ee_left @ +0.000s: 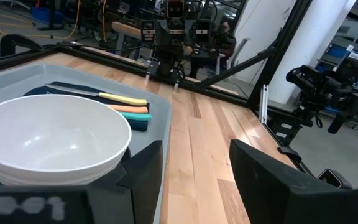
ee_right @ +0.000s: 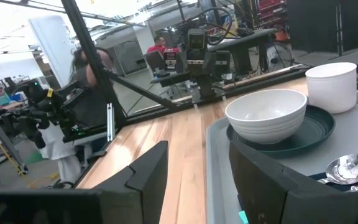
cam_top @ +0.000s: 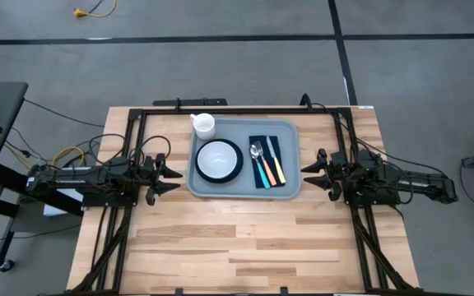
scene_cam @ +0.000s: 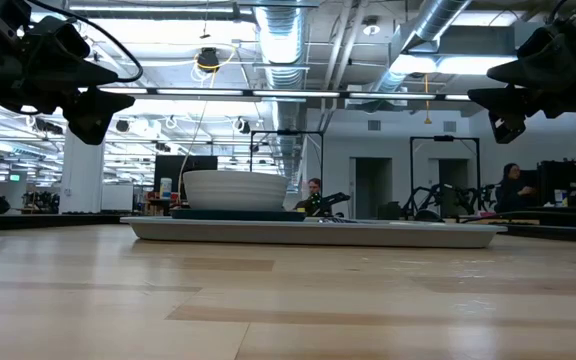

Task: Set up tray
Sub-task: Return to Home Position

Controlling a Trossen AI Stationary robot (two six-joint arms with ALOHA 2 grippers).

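The grey-blue tray [cam_top: 289, 191] lies flat on the wooden table, toward its far side. On it a white bowl [cam_top: 217, 157] sits on a dark plate [cam_top: 237, 168], a white cup [cam_top: 203, 124] stands in the far left corner, and a spoon and two colour-handled utensils [cam_top: 267, 163] lie on a dark navy napkin [cam_top: 262, 141]. My left gripper [cam_top: 169, 176] hangs open above the table just left of the tray. My right gripper [cam_top: 309, 173] hangs open just right of it. In the left wrist view the bowl [ee_left: 48, 140] [ee_right: 267, 115] fills the left foreground.
A black frame [cam_top: 220, 109] runs around the table's far and side edges. Bare wood [cam_top: 237, 247] stretches from the tray to the near edge. People [ee_right: 157, 46] sit in the room beyond the table.
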